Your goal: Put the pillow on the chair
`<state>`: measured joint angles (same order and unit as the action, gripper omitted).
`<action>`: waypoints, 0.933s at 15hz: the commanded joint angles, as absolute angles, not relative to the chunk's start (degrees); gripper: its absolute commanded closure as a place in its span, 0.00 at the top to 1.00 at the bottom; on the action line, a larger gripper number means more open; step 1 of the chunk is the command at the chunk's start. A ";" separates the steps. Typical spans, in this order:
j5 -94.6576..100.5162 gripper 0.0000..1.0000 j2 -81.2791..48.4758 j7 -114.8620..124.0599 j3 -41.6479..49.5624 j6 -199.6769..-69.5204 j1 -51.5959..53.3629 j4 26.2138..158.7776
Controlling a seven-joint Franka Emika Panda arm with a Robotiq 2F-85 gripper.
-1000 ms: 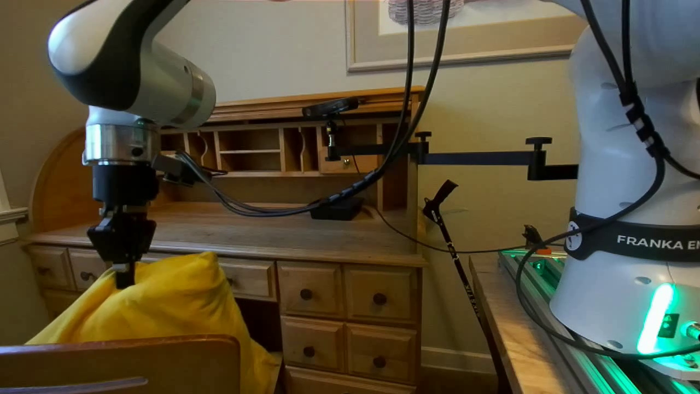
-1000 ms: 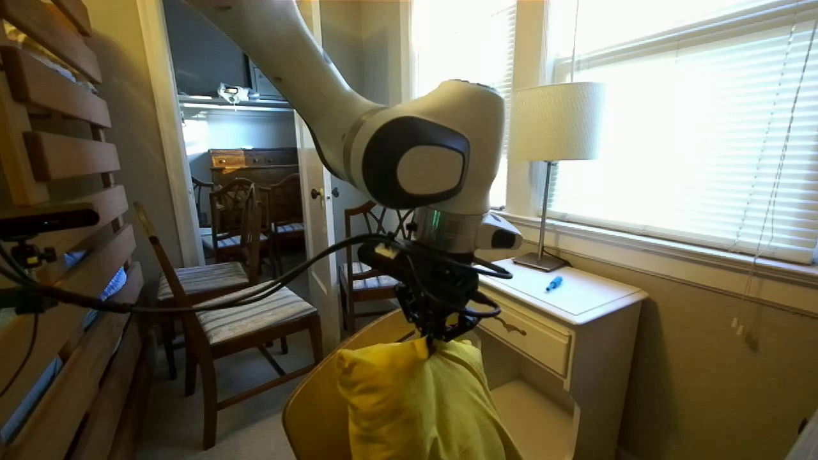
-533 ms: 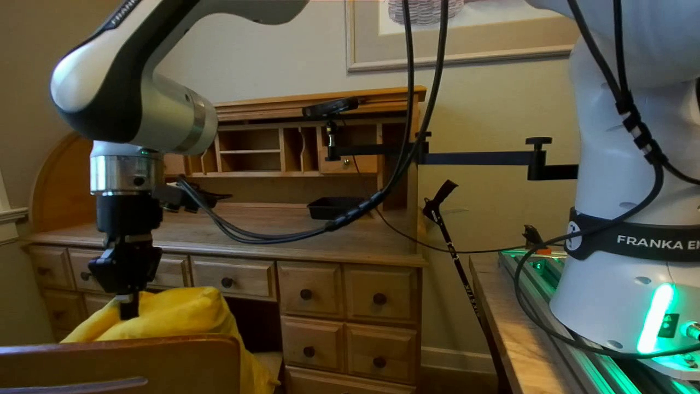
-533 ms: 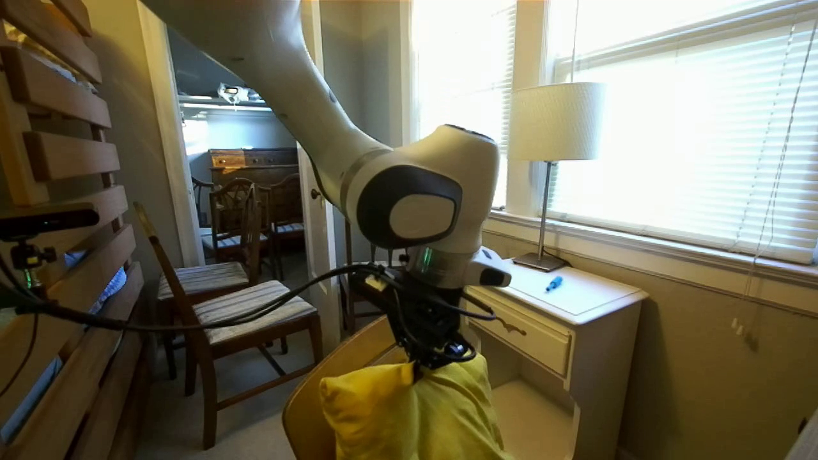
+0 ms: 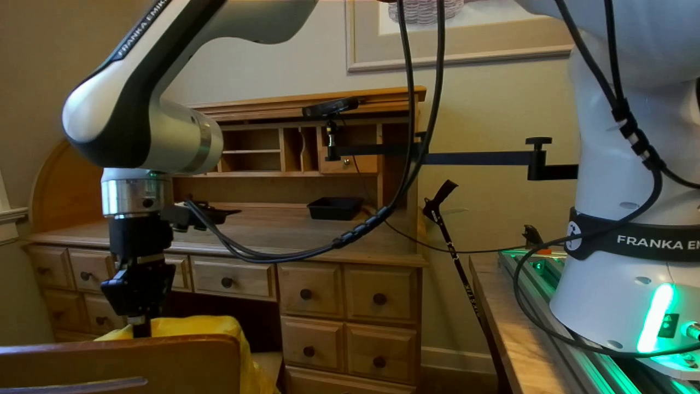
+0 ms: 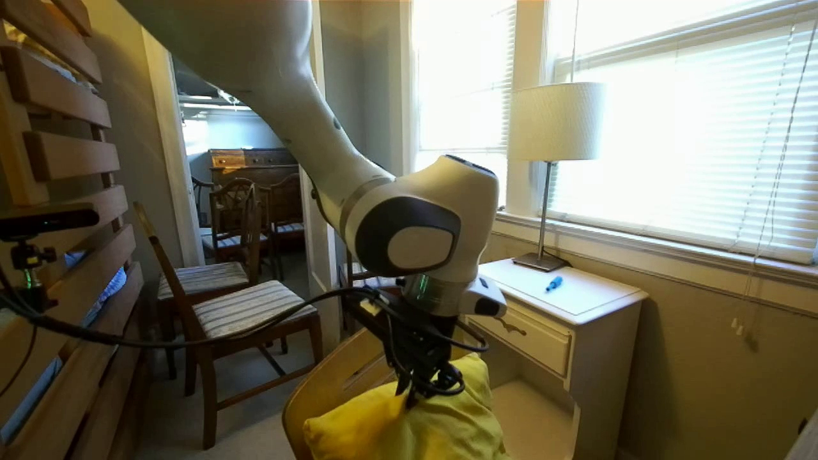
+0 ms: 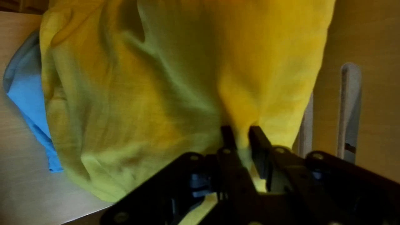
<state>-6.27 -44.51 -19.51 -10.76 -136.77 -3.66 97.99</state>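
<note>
The soft, wrinkled, bright yellow fabric pillow (image 7: 175, 93) is over the pale seat (image 7: 28, 187) of the brown wooden chair (image 5: 120, 361), beside the slotted back (image 6: 326, 383); full contact cannot be confirmed. The black two-finger gripper (image 7: 240, 128) pinches a fold of the pillow. The gripper should descend until the fabric slackens, release fully, then rise vertically without dragging.

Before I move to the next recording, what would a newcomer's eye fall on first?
Probably the bright yellow pillow, filling much of the wrist view beside the chair's back, a fold pinched in the claw. Then the green light glowing on the white robot base in an exterior view.
</note>
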 commanded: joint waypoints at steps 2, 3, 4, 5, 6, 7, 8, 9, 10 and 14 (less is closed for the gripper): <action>-6.10 0.59 -43.97 -16.93 -9.60 -137.07 -2.49 97.70; -5.99 0.65 -43.29 -15.91 -9.24 -137.14 -2.15 98.03; -5.44 0.73 -42.18 -15.13 -8.74 -138.16 -1.66 98.82; -4.95 0.79 -41.36 -14.10 -8.18 -139.03 -1.15 99.27; -4.38 0.87 -40.18 -12.77 -7.38 -140.30 -0.44 99.95; -4.09 0.94 -39.19 -11.36 -6.67 -141.24 0.18 100.37; -3.72 0.99 -37.86 -8.90 -5.51 -141.90 1.16 100.90; -2.84 1.00 -36.38 -6.11 -4.00 -142.37 2.50 101.59; -1.27 1.00 -34.74 -4.21 -2.48 -142.67 3.80 102.43; 7.36 1.00 -29.26 5.06 3.69 -140.36 8.93 104.95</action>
<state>1.61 -34.61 -1.84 -0.29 -141.40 5.36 100.28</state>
